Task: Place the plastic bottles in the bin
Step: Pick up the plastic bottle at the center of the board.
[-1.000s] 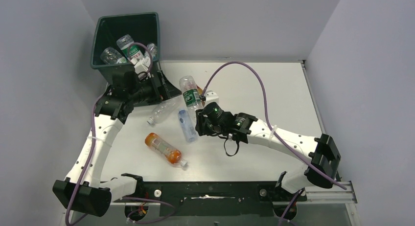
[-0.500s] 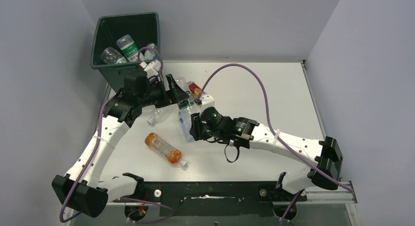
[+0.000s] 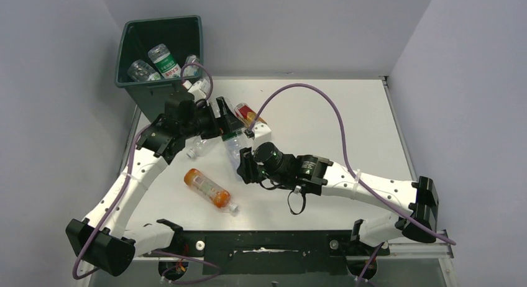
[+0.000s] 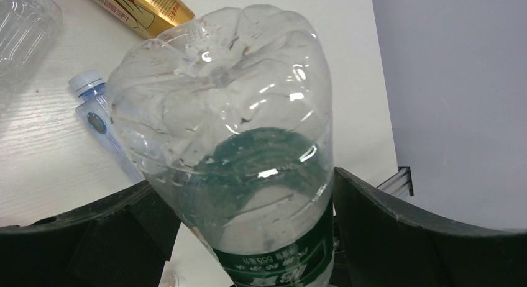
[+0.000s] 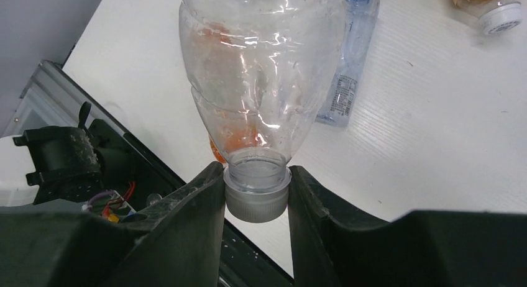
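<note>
A clear plastic bottle with a green label point(image 3: 233, 138) point(image 4: 230, 113) hangs over the table. My right gripper point(image 3: 244, 164) point(image 5: 256, 194) is shut on its grey cap point(image 5: 256, 203). My left gripper point(image 3: 230, 122) point(image 4: 248, 194) stands open with its fingers on either side of the same bottle's body, near the label. The dark green bin point(image 3: 149, 91) stands at the far left corner with bottles point(image 3: 163, 60) inside. An orange bottle point(image 3: 208, 187) lies on the table near the front.
Beside the grippers lie a clear bottle point(image 3: 199, 145), a bluish bottle point(image 4: 102, 122) point(image 5: 348, 69) and a yellow-and-red one point(image 3: 247, 113) point(image 4: 140, 2). Grey walls close in the table on the left, back and right. The arm bases and a black rail run along the near edge.
My left arm has moved a little closer to the bottle, and its open jaws now straddle it. The right gripper has carried the bottle a little left and nearer.
</note>
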Tool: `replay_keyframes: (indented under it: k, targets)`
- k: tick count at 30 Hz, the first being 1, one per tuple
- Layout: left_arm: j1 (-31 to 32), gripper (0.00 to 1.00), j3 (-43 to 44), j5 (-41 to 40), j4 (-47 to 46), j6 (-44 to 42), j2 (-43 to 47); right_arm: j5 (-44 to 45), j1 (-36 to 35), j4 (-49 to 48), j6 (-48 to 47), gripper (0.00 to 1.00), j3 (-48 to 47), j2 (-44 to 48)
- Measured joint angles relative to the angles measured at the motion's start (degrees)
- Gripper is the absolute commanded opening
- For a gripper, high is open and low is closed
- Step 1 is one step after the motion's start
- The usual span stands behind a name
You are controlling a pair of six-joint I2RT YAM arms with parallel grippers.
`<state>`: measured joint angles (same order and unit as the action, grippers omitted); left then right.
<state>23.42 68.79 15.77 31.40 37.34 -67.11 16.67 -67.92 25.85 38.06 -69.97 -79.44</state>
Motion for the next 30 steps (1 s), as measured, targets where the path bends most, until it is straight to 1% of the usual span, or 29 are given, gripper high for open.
replay_keyframes:
  k: [9,22,23,26,29,30]
  targets:
    - [0.94,0.85,-0.09,-2.05,0.0,-0.09,0.0,0.9,-0.9,-0.83,0.0,0.21,-0.02,1.14]
    - [1.03,0.85,-0.98,-2.78,-0.37,-0.13,-0.2,1.2,-1.99,-1.36,-0.04,0.21,-0.02,1.18]
    - [1.05,0.83,-0.98,-2.84,-0.37,-0.13,-0.22,1.2,-1.99,-1.36,-0.07,0.21,-0.02,1.18]
    - [1.05,0.71,-0.98,-2.97,-0.44,-0.09,-0.31,1.22,-1.99,-1.36,-0.13,0.21,-0.02,1.18]
    - [1.09,0.65,-0.98,-2.93,-0.83,0.15,-0.55,1.31,-1.99,-1.36,-0.15,0.21,-0.02,1.18]
    - [1.18,0.61,-0.98,-2.93,-1.05,0.44,-0.66,1.33,-1.99,-1.31,-0.13,0.21,-0.02,1.18]
